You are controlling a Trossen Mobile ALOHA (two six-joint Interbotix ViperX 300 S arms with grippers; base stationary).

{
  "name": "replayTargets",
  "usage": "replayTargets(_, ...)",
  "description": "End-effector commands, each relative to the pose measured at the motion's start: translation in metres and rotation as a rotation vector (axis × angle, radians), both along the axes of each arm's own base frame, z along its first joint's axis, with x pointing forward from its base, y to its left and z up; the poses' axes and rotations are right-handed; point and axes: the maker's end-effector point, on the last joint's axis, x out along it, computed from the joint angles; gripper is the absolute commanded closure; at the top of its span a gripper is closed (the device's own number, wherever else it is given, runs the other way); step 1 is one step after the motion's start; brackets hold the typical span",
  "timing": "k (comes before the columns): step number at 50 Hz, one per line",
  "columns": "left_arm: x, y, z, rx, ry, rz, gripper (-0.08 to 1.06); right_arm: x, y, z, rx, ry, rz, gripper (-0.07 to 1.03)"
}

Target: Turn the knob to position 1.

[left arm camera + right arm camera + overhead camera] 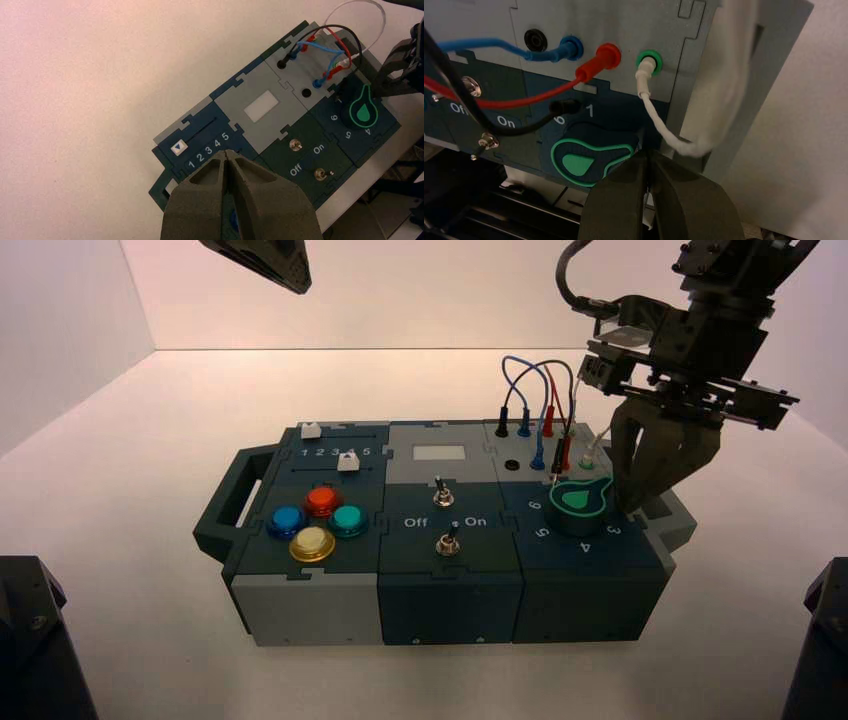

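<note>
Right wrist view: right tool (pixel 647 161) closed, tips touching knob (pixel 591 159) pointer end.

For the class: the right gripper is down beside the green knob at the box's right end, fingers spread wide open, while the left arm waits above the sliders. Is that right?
Not quite. The right gripper is beside the knob, but its fingers are closed together, not spread, as the right wrist view shows. The left gripper does wait above the sliders.

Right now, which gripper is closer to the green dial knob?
Right. The right gripper sits just beside the knob, at its right edge. The left gripper hangs over the box's far-left slider end.
</note>
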Motion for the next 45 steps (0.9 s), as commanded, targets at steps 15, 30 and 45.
replayTargets(15,0.005,-0.005,0.015,-0.026,-0.036,-0.005,1.01,0.021,0.010,0.007,0.018,-0.048,0.009,0.99)
replayTargets(30,0.005,-0.004,0.013,-0.022,-0.034,-0.005,1.01,0.027,0.015,0.010,0.025,-0.054,0.013,0.99)
replayTargets(45,0.005,-0.004,0.013,-0.022,-0.036,-0.006,1.01,0.032,0.020,0.011,0.028,-0.055,0.024,0.99)
